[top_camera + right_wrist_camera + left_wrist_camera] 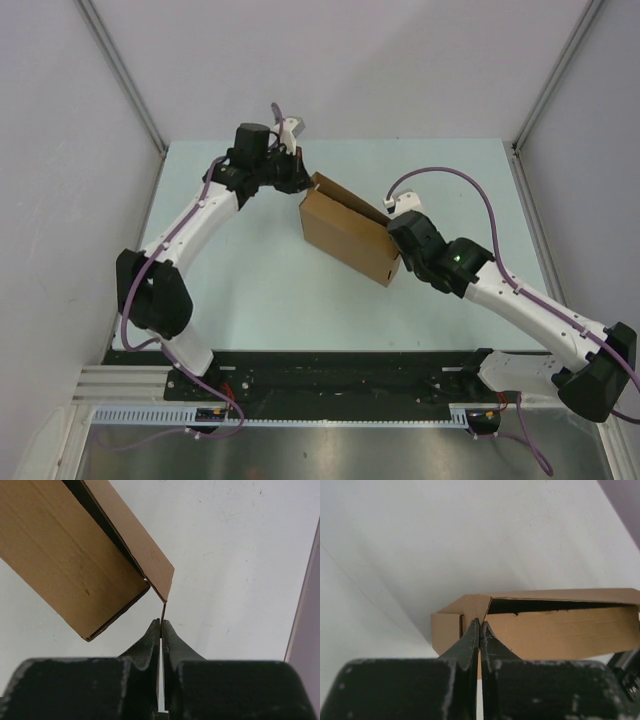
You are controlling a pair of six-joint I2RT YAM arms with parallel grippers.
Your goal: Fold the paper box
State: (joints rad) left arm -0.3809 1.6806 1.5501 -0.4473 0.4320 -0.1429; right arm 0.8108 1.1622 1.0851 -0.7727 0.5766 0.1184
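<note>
The paper box (345, 238) is a plain brown cardboard box, partly formed, held slanted between both arms over the middle of the table. My left gripper (300, 178) is shut on a thin flap at the box's far left corner. In the left wrist view the fingertips (480, 624) pinch that flap, and the box (560, 632) shows a dark open slit along its top. My right gripper (398, 235) is shut on a thin flap edge at the box's near right end. In the right wrist view that edge runs between the closed jaws (161, 622) below the box (65, 565).
The pale green table (260, 290) is enclosed by white walls at the left, back and right. A black rail (330, 385) with the arm bases runs along the near edge.
</note>
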